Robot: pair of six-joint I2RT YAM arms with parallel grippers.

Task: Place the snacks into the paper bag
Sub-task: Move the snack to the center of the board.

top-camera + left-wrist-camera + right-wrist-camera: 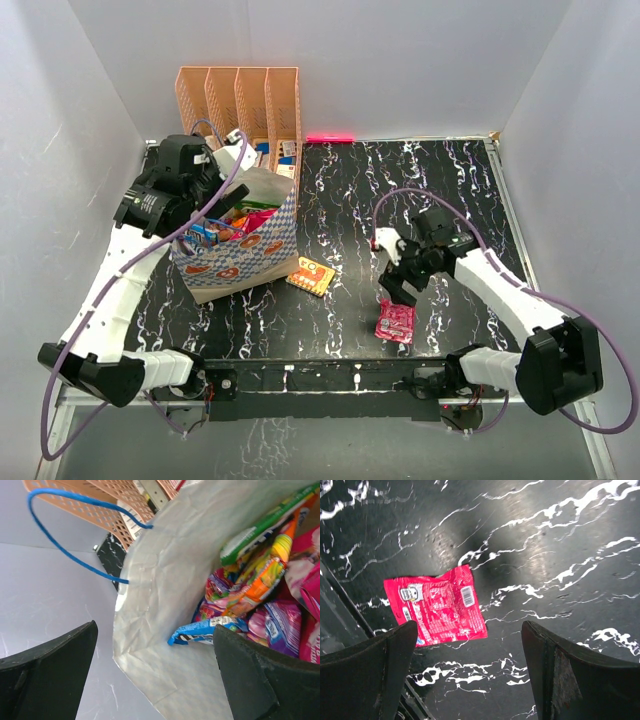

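Note:
The paper bag (240,255) stands at the left of the table, its mouth open and its white inner wall (170,580) facing the left wrist camera. Inside lie several snacks: a blue packet (205,630), an orange-yellow one (260,580), a green one (260,527) and a purple one (280,625). My left gripper (155,625) hangs open over the bag's mouth (228,200), holding nothing. An orange packet (311,274) lies on the table beside the bag. My right gripper (470,625) is open just above a red-pink packet (436,605), which lies flat near the front edge (395,322).
A peach perforated file rack (240,100) with small items in it stands right behind the bag. The bag's blue handle (75,530) loops up toward the rack. White walls close in the table on the left, back and right.

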